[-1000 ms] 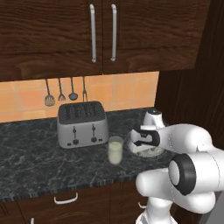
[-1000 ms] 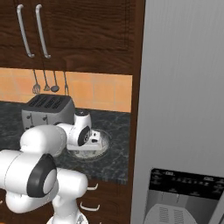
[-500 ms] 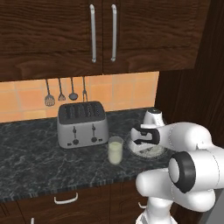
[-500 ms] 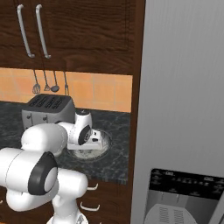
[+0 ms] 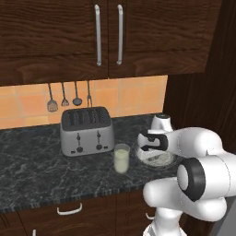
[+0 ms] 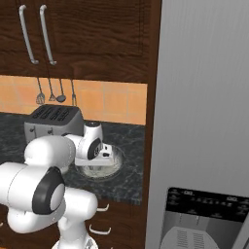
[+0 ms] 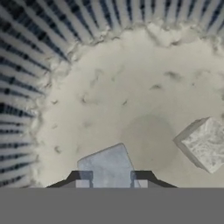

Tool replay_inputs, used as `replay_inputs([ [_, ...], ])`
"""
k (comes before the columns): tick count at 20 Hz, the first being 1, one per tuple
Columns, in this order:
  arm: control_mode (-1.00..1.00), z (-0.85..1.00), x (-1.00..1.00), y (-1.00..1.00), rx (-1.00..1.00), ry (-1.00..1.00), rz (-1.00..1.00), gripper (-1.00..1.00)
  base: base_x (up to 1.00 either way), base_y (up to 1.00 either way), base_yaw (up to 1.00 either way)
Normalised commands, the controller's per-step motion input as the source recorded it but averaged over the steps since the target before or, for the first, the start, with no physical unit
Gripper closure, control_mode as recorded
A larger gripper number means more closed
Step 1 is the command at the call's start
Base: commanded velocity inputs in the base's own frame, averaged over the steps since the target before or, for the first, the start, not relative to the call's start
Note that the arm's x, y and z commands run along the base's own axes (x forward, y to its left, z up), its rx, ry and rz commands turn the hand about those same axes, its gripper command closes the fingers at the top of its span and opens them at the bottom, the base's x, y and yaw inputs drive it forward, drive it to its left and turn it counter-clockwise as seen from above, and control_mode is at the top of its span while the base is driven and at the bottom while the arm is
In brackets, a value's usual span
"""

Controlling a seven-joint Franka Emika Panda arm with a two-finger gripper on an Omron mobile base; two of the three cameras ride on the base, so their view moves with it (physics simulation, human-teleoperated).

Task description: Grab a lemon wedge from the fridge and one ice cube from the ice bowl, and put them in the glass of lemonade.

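From the hand view I have the claw (image 7: 111,181) down inside the ice bowl (image 7: 30,87), its two dark tips at the bottom centre of the frame closed on an ice cube (image 7: 107,164) that sits between them. A second ice cube (image 7: 204,143) lies at the right edge of that frame, apart from the one I hold. The bowl's ribbed wall curves along the top and left of the frame, close to the claw on the left.

In the left base view the ice bowl (image 5: 159,160) sits right of centre on the dark speckled tabletop (image 5: 37,170), half hidden under my wrist. The glass of lemonade (image 5: 121,158) stands just left of it, upright, near but not touching. The silver toaster (image 5: 87,130) is behind and left of the glass. Bare tabletop stretches across the lower left of that frame.

In the right base view the fridge (image 6: 204,112) fills the right half, its black dispenser panel (image 6: 206,219) at the lower right. A dark wood panel (image 6: 153,97) stands between fridge and bowl.
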Motion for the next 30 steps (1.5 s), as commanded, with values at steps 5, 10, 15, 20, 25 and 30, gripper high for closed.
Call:
replay_inputs([
  [5,-1.00,0.09,-0.08,0.00,0.00,0.00,0.01,1.00,0.00,0.00,0.00],
  [10,-1.00,0.05,-0.11,-0.01,0.02,-0.01,0.00,1.00,0.00,0.00,0.00],
  [15,-1.00,0.15,0.00,-0.02,0.03,0.00,0.00,1.00,0.00,0.00,0.00],
  [20,-1.00,0.42,-0.08,0.00,0.08,-0.03,0.00,1.00,0.00,0.00,0.00],
  [25,-1.00,0.49,-0.15,0.00,0.10,-0.06,0.00,1.00,0.00,0.00,0.00],
  [30,-1.00,0.53,-0.23,0.27,0.06,-0.12,0.04,1.00,0.00,0.00,0.00],
])
